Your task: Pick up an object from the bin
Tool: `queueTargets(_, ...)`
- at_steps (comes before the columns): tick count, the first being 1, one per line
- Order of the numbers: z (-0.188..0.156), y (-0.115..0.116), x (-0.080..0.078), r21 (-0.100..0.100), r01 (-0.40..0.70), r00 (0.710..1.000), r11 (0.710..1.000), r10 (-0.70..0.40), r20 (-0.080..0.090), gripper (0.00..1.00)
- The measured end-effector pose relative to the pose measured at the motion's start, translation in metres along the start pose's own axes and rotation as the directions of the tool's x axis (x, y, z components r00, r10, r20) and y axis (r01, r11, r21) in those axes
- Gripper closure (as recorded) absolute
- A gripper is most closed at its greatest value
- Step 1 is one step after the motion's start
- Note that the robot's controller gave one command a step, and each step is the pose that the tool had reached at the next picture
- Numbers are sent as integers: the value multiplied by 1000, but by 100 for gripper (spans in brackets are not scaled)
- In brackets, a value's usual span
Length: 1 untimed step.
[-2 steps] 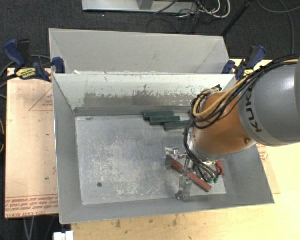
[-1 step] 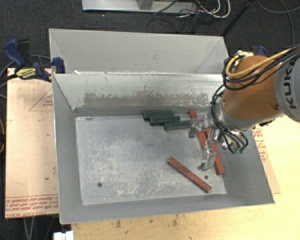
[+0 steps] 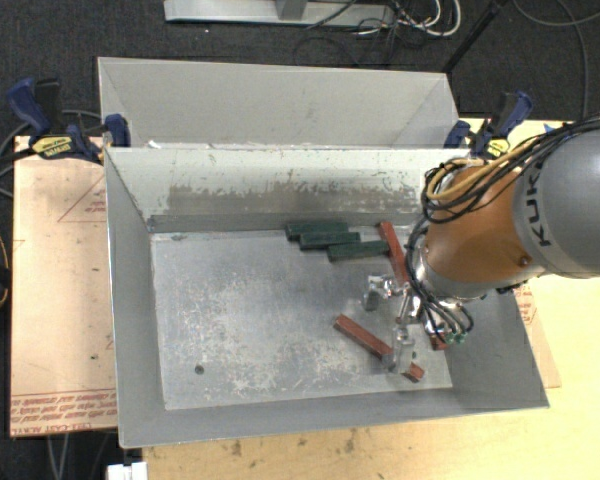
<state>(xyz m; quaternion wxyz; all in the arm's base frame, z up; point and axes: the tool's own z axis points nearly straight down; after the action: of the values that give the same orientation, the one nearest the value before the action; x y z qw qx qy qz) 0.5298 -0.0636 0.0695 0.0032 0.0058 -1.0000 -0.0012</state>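
Rust-red bar low in the bin, with the gripper right at it and nothing lifted yet.

The bar (image 3: 363,335) is a slim, flat strip lying on the floor in the near right part of the bin (image 3: 230,318). It runs aslant, and its right end passes under the gripper (image 3: 400,353), which hangs low over that end. How wide the gripper stands cannot be told from this view, nor whether it touches the bar. The bar looks to rest fully on the floor, so the pick appears to be at the reaching stage, with gripping and raising left to do. A small red chip (image 3: 413,373) lies just beside the bar's right end. Farther back, a second red stick (image 3: 388,246) lies near dark green blocks (image 3: 325,235) at the rear wall.
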Motion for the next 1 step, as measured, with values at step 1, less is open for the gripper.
queueTargets(1, -7, -1, -5, 2, -1, 1000, 1000, 1, 14, 100)
